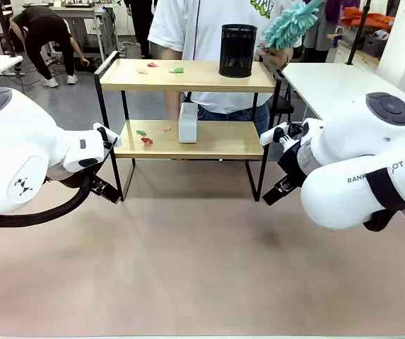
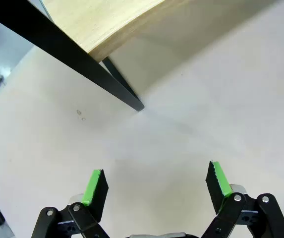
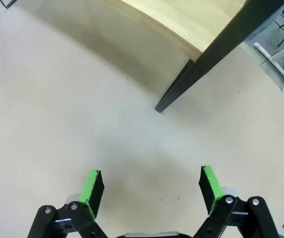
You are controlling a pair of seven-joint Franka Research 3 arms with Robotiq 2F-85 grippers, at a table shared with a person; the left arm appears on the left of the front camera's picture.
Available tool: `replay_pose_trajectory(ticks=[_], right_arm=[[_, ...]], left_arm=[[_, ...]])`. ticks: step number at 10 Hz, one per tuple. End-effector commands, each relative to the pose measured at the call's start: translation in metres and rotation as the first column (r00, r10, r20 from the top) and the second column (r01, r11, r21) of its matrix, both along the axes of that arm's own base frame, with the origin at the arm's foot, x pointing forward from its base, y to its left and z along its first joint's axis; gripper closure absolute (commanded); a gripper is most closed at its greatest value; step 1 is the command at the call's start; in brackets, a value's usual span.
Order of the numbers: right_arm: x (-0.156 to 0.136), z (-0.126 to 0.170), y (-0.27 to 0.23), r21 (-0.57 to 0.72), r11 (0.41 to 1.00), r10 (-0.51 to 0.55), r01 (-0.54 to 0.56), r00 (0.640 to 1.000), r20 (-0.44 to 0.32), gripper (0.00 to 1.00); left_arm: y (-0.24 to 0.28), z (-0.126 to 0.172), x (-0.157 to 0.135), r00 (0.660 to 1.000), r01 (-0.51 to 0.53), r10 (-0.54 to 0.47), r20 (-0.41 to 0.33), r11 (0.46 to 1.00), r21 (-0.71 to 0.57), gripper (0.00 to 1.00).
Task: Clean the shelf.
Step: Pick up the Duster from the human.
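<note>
Up at frame centre the shelf (image 1: 216, 141) holds small scraps (image 1: 146, 140) — left hand (image 2: 155, 171) and right hand (image 3: 149, 172), both spread and empty, should probably pinch each gently.

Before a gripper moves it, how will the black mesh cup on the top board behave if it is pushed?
The black mesh cup is probably light, since its wall is open mesh. It stands upright and taller than wide, so a high push may tip it.
</note>
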State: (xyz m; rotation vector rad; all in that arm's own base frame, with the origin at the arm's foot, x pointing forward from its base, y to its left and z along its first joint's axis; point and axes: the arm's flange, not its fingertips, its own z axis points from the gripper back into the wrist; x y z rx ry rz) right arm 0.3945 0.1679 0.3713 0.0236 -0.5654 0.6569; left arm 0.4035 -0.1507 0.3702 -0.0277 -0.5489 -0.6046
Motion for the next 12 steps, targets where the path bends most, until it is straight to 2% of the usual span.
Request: replay_pose_trajectory(ticks=[1, 10, 11, 12], right_arm=[[0.0, 0.0, 0.0, 0.0, 1.0, 0.0, 0.0, 1.0, 0.0, 0.0], [0.0, 0.0, 0.0, -0.001, 1.0, 0.001, -0.001, 1.0, 0.0, 0.0], [-0.02, 0.044, -0.012, -0.05, 0.998, 0.033, -0.042, 0.986, -0.166, 0.0], [-0.043, 0.089, -0.028, 0.006, 0.998, -0.061, 0.062, 0.987, -0.148, 0.0]], left_arm=[[0.0, 0.0, 0.0, 1.0, 0.0, 0.0, 0.0, 1.0, 0.0, 0.0], [0.0, 0.0, 0.0, 1.0, 0.0, 0.0, 0.0, 1.0, 0.0, 0.0], [0.011, 0.047, -0.022, 0.982, 0.154, -0.155, -0.11, 0.988, -0.021, 0.0], [0.031, 0.094, -0.044, 0.96, 0.199, -0.22, -0.173, 0.972, -0.129, 0.0]])
